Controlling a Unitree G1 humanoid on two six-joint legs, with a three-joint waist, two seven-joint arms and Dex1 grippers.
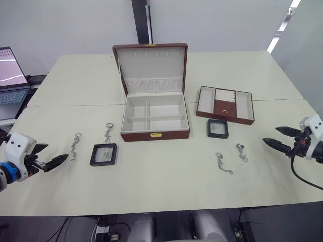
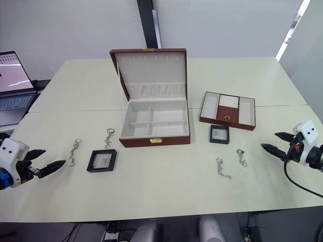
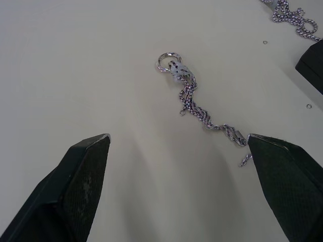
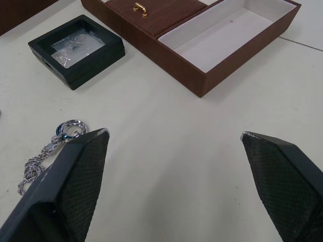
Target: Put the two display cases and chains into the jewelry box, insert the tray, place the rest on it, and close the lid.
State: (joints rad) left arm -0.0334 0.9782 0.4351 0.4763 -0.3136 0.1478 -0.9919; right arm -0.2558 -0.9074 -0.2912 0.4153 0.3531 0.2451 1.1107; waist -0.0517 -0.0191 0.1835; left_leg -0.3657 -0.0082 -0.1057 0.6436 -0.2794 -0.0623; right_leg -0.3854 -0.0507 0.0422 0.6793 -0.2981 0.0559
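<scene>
Black fingers spread on left gripper (image 1: 50, 160) and right gripper (image 1: 279, 138), both empty, nearer than jewelry box (image 1: 155, 120). Chains (image 1: 75, 145) and display cases (image 1: 103, 154) lying left and right of box front. Tray (image 1: 225, 105) right of box; lid (image 1: 151, 68) up.

No readable text, label, brand, number or sign appears on anything here. The open reddish-brown leatherette jewelry box (image 1: 155, 119) with its gold clasp carries no lettering, nor does the shallow reddish-brown tray (image 1: 225, 104). The lit laptop screen (image 1: 10, 66) at the table's left edge shows only a pale curve, with no legible characters.
</scene>
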